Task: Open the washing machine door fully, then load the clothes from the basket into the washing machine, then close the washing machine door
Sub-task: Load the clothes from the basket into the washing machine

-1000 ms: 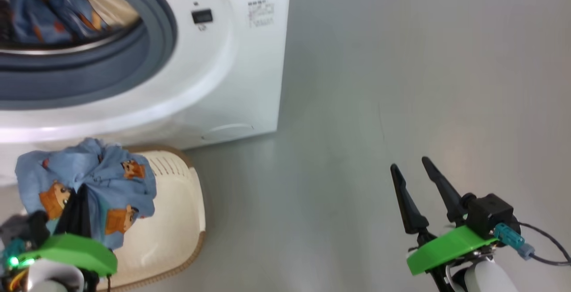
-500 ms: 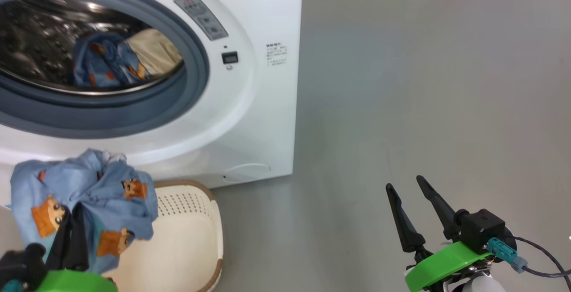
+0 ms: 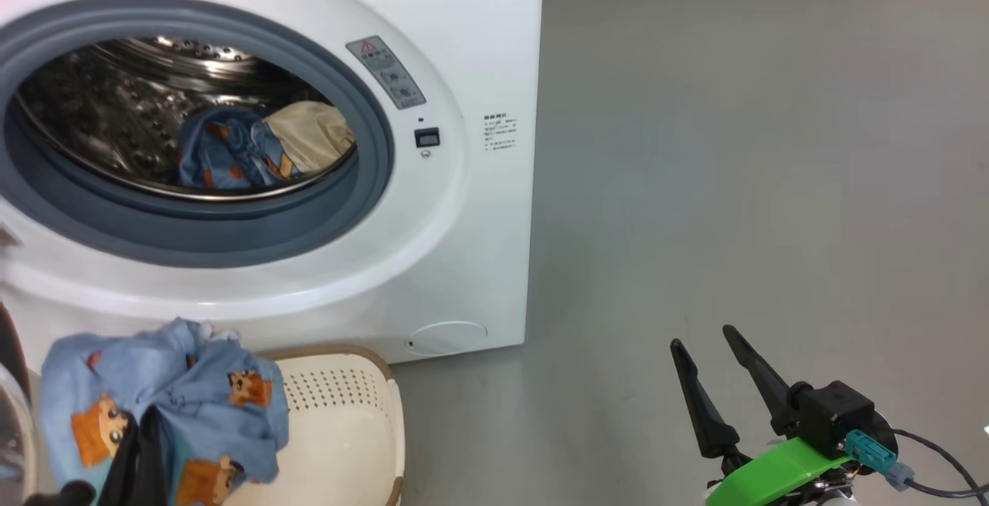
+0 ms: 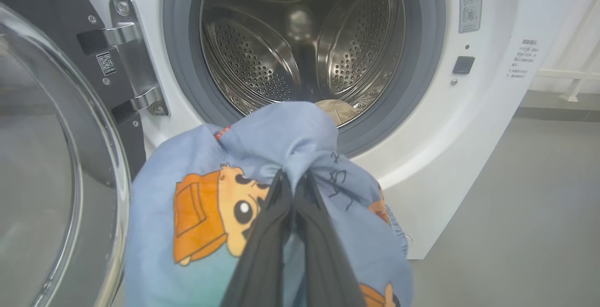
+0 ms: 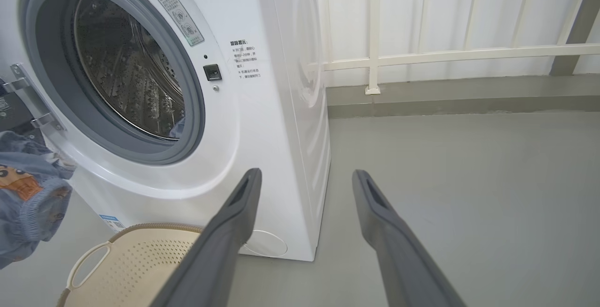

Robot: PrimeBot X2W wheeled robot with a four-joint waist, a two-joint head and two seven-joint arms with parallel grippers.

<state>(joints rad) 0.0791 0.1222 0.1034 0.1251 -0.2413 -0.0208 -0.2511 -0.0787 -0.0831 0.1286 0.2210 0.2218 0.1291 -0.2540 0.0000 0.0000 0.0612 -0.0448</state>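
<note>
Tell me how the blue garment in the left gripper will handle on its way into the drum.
Probably floppy: the blue garment bunches and droops around the left gripper, so it may trail and snag on the grey gasket. Likely light: a thin pinch between shut fingers carries it whole. Not slippery, I'd guess; the soft cloth folds around the fingers.

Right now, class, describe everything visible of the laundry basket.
The basket is a small rounded-rectangular tub of cream plastic, walls punched with small holes, with a brown woven-look rim and a cut-out handle at one end. It stands upright on the grey floor, close before the white washing machine, below the drum opening. What shows of its inside is empty. A blue cartoon-print garment, in the left gripper's shut jaws, hides its left side; whether they touch cannot be told.
</note>
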